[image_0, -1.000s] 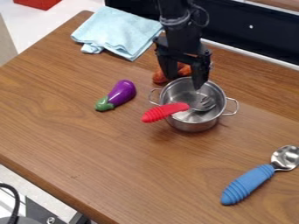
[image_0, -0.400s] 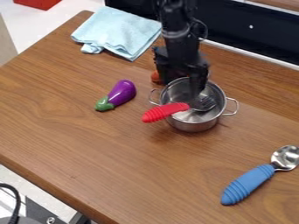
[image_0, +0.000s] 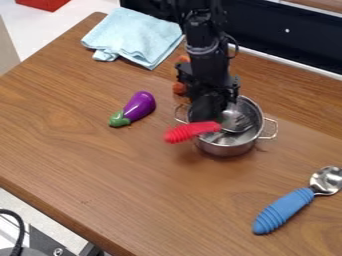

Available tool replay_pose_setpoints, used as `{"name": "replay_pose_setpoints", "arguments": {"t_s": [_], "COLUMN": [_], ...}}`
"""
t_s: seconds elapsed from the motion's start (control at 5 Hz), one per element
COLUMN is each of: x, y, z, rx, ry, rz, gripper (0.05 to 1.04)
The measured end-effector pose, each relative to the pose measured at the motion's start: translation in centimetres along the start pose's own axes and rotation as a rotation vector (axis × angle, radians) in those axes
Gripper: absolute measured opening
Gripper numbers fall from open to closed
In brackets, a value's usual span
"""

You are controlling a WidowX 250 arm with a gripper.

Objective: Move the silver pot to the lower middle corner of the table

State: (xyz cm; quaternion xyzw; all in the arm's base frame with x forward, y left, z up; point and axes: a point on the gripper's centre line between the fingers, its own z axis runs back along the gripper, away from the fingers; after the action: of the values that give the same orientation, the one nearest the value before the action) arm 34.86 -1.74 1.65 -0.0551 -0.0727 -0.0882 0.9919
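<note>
Wood-grained table (image_0: pixel 100 170), its far side bordered by a dark panel (image_0: pixel 280 30); clock positions are read from the table's visible middle, 12 being the far side. The silver pot (image_0: pixel 226 149), upright, stands at 3 o'clock. Its two loop handles lie at the pot's own 3 and 10 o'clock. A utensil with a red handle (image_0: pixel 190 132) rests with its metal head inside the pot, the handle crossing the rim toward 9 o'clock. My arm (image_0: pixel 206 47) enters from the top edge, near 12 o'clock, and carries the gripper (image_0: pixel 206 111) down to the pot's 10 o'clock side. How far the gripper is open, and whether it has hold of the pot, I cannot tell. An orange-red object (image_0: pixel 179 88), partly hidden, lies behind my arm. The purple eggplant (image_0: pixel 139 106) lies between 10 and 11 o'clock, apart from the pot; the pale blue cloth (image_0: pixel 137 36), folded, between 11 and 12. A spoon with a blue handle (image_0: pixel 284 211) lies between 4 and 5 o'clock, bowl toward the upper right.
</note>
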Motion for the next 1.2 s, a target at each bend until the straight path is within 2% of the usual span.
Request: {"name": "replay_pose_setpoints", "arguments": {"t_s": [0.2, 0.4, 0.8, 1.0, 1.2], "x": [-0.2, -0.2, -1.0, -1.3, -2.6], "y": [-0.2, -0.2, 0.9, 1.8, 2.8], "z": [-0.2, -0.3, 0.7, 2.1, 3.4], "rx": [0.005, 0.012, -0.063, -0.105, -0.126], "ry": [0.001, -0.001, 0.064, 0.045, 0.032], "rz": [0.002, -0.008, 0.004, -0.022, -0.065], "gripper": [0.189, 0.074, 0.057, 0.057, 0.057]}}
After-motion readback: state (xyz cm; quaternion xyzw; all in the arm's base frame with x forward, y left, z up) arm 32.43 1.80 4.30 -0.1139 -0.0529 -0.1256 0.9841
